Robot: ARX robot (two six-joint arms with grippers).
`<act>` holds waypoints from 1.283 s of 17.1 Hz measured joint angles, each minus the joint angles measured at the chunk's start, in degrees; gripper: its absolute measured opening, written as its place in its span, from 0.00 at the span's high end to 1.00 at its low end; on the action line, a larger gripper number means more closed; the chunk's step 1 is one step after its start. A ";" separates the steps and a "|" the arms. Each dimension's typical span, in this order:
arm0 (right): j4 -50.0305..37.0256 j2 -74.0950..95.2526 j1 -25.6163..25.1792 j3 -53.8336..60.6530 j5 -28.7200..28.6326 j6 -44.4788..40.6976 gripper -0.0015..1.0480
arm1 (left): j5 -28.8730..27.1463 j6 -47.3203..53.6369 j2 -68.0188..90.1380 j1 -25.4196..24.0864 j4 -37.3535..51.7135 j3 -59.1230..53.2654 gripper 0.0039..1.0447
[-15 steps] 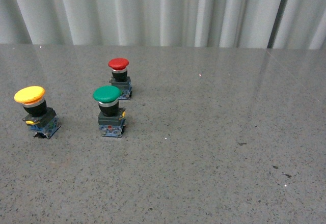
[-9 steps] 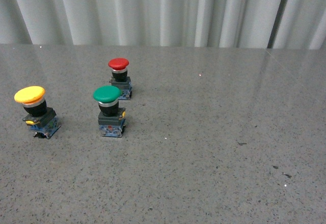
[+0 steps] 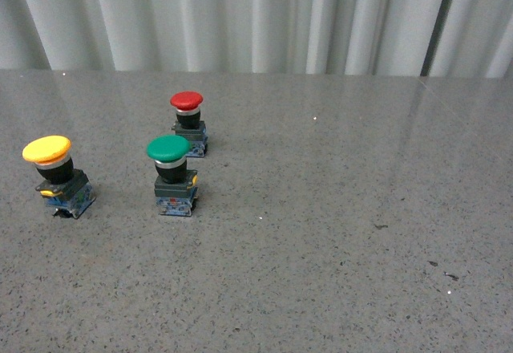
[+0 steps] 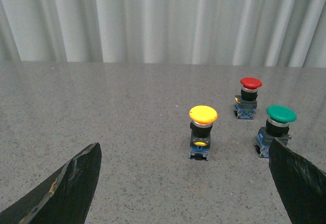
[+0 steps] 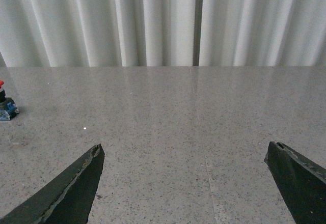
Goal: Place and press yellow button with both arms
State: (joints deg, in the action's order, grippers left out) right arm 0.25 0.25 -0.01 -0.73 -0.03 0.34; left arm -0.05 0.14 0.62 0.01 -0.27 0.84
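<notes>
- Grey speckled table (image 3: 337, 208), pale curtain (image 3: 256, 16) behind.
- Yellow button (image 3: 58, 175) stands upright at nine o'clock, well apart from the green button (image 3: 172, 175).
- Left gripper (image 4: 186, 183) and right gripper (image 5: 186, 183): both spread wide, holding nothing.

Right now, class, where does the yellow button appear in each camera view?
Front view: yellow button at far left, left of the green button.
Left wrist view: yellow button near centre, green button beside it.
Right wrist view: not visible.
Shared landmark: green button.
</notes>
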 joint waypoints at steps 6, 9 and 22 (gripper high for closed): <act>0.00 0.00 0.00 0.00 0.00 0.00 0.06 | 0.00 0.00 0.00 0.00 0.00 0.00 0.06; 0.02 0.00 0.00 0.00 0.04 0.02 0.06 | -7.69 0.68 6.47 3.41 -4.17 2.75 0.06; 0.00 0.00 0.00 0.00 0.00 0.00 0.06 | 4.66 7.26 80.87 1.11 19.78 38.40 0.06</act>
State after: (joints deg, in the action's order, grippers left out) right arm 0.25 0.25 -0.01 -0.73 -0.03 0.34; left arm 4.60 7.40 81.49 1.13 19.51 39.24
